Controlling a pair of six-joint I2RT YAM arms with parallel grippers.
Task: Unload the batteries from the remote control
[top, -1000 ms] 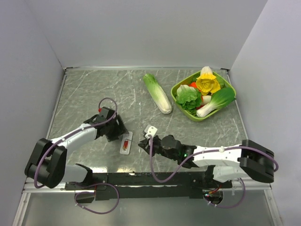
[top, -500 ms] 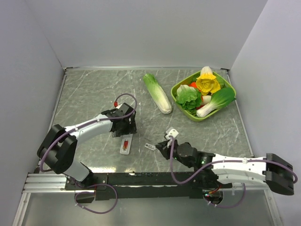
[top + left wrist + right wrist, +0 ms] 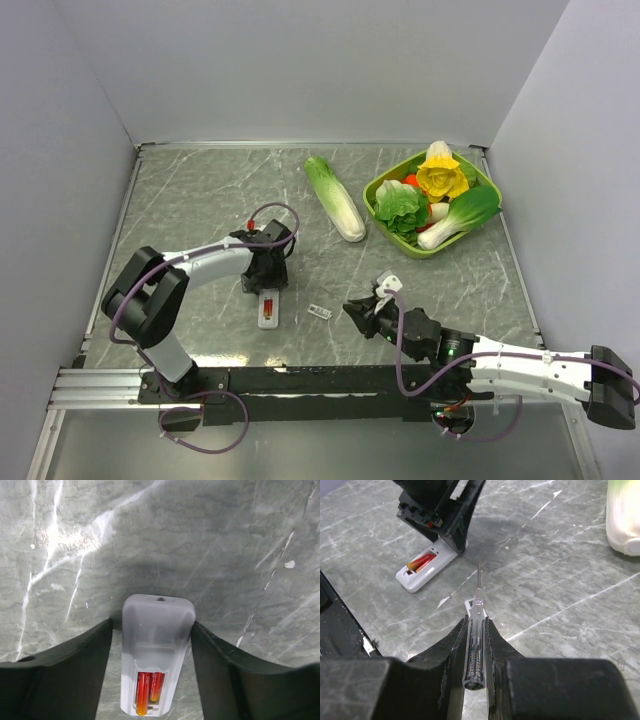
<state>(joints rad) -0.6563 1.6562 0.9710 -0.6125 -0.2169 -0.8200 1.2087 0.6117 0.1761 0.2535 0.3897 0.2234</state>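
Closest to the arm bases, the right gripper [image 3: 365, 312] has its jaws pinched on a thin clear tool [image 3: 475, 645] with a metal point. The point sticks out ahead, aimed toward the remote. Its tip hangs over a small white cover piece [image 3: 319, 312] that lies flat on the table [image 3: 190, 200], just beside the gripper and a bit right of the remote.

The remote [image 3: 156, 630] lies flat on the table to the left of that, back side up and compartment open. Both batteries [image 3: 149, 689] sit side by side in the recess at its near end, reddish-orange, so neither is out yet.

The left gripper [image 3: 268, 278] is down over the remote's far end, jaws spread with one finger [image 3: 65, 675] on each side. They're right up against the edges, but honestly I can't tell if they're actually squeezing it or just touching.

Further back, well apart from all this, there's a long pale-green cabbage [image 3: 335, 200] lying on the table. Next to it, in the far right corner, is a green bowl [image 3: 418, 252] stuffed with leafy veggies.
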